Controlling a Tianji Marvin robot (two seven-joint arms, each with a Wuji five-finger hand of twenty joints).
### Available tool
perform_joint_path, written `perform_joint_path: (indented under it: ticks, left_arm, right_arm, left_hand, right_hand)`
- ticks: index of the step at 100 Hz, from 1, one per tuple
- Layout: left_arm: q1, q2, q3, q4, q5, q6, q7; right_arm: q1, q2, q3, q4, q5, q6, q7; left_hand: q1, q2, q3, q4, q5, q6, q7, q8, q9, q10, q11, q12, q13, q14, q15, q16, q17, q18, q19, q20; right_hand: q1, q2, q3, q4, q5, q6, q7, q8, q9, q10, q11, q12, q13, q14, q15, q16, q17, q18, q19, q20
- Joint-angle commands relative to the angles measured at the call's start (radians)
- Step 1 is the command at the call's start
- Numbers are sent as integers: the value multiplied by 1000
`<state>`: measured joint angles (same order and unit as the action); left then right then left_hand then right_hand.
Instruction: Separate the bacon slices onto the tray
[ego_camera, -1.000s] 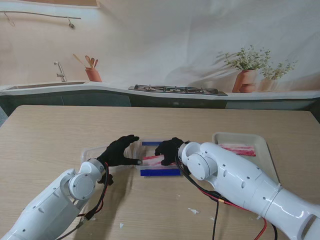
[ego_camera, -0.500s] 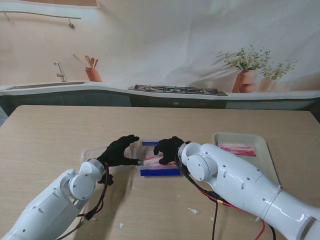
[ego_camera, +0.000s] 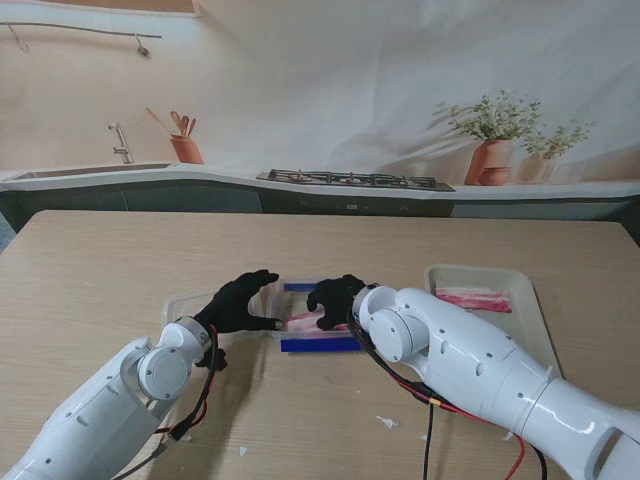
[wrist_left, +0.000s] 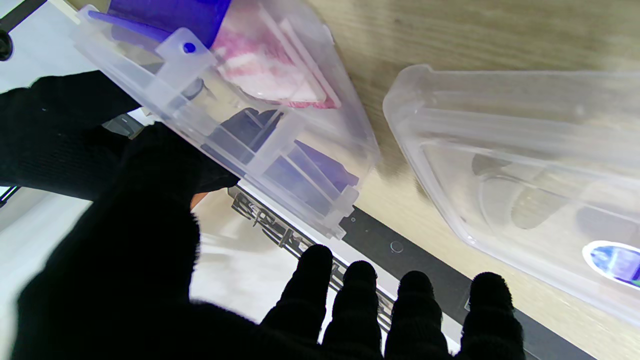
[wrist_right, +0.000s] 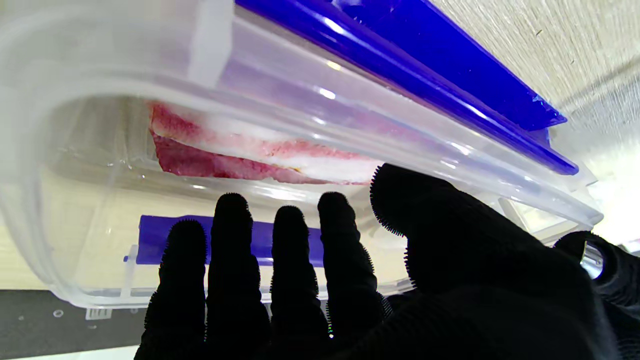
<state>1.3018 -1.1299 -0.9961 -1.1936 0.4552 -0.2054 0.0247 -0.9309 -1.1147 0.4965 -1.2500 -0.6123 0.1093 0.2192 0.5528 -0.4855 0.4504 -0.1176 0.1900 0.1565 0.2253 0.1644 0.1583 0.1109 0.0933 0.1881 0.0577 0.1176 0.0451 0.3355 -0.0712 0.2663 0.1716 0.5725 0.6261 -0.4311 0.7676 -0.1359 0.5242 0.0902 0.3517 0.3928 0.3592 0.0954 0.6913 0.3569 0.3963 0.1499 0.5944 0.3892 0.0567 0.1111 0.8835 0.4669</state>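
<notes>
A clear plastic container (ego_camera: 300, 330) with blue clasps (ego_camera: 320, 344) sits mid-table, and pink bacon slices (ego_camera: 305, 321) lie inside it. My left hand (ego_camera: 240, 301) is open at its left end, thumb against the rim and fingers spread. Over the container's right part my right hand (ego_camera: 337, 297) hovers part open, fingers curled down. The white tray (ego_camera: 532, 312) stands to the right with a bacon slice (ego_camera: 478, 298) on it. The left wrist view shows the container (wrist_left: 280, 150), the bacon (wrist_left: 260, 75) and my left hand (wrist_left: 150, 280). In the right wrist view, the bacon (wrist_right: 250, 155) lies just beyond my right hand (wrist_right: 350, 280).
A clear lid (ego_camera: 185, 300) lies to the left of the container, also seen in the left wrist view as the lid (wrist_left: 525, 150). Small white scraps (ego_camera: 386, 422) lie on the table nearer to me. Cables (ego_camera: 430, 420) hang along my right arm.
My right hand has edged slightly to the left over the container. The left hand and the container have stayed where they were.
</notes>
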Motion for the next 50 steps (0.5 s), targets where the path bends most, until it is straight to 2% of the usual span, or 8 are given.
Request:
perform_joint_path:
  ticks: [1,20,26,37,48,50]
  left_arm:
    - [0,-2,2,-4,1,0,-15]
    - [0,-2,2,-3,0,1,-14]
    - [0,-2,3,-3,0,1,-14]
    - [0,-2,2,-2,0,0,-13]
    - [0,-2,2,-2,0,-1,-12]
    - [0,-2,2,-2,0,-1,-13]
  right_arm:
    - [4,-6,-13,1,25,19,45]
    - [8,-3,-20,-2,44,23,69]
    - [8,-2,-18,-4,47,21,73]
    - [-3,-1,-1,-15,58,22,74]
    - [-10,4,11,-31,55,21,81]
    - [-11,5,13,-34,54,21,84]
  left_hand:
    - [-17,-16,15,32,15,8,-13,0,-1,-25,9,-11,-27,-21,-6,16,-14,9,-43,5]
    - [-16,-16,15,32,16,8,-13,0,-1,-26,9,-10,-27,-21,-6,16,-14,9,-43,5]
    - [-17,-16,15,32,15,8,-13,0,-1,-25,9,-10,-27,-21,-6,16,-14,9,-43,5]
    - [-17,-16,16,32,15,8,-14,0,-1,-25,9,-10,-27,-20,-6,15,-14,9,-43,5]
    - [-17,-16,16,32,15,8,-14,-1,-1,-25,9,-10,-27,-20,-6,15,-15,9,-43,5]
    - [-17,-16,17,32,15,8,-14,-1,0,-25,9,-10,-27,-20,-6,15,-15,9,-43,5]
  right_hand:
    - [4,12,-8,37,-4,15,1,18,-7,19,27,4,-17,2,6,-6,-23,-8,-36,-15]
    - [7,7,-7,38,119,25,94,79,44,23,53,12,6,12,27,2,-21,1,-32,-20]
    - [6,5,0,37,147,18,138,129,50,19,56,14,15,10,31,4,-20,1,-28,-24]
    - [44,-19,-26,-35,157,2,257,200,70,21,67,19,39,14,50,13,-16,1,-17,-29]
    - [64,-37,-46,-59,142,-31,398,243,116,30,89,28,92,23,96,33,1,5,10,-23]
    - [71,-38,-55,-61,134,-41,446,229,132,29,93,31,107,23,107,38,4,7,17,-24]
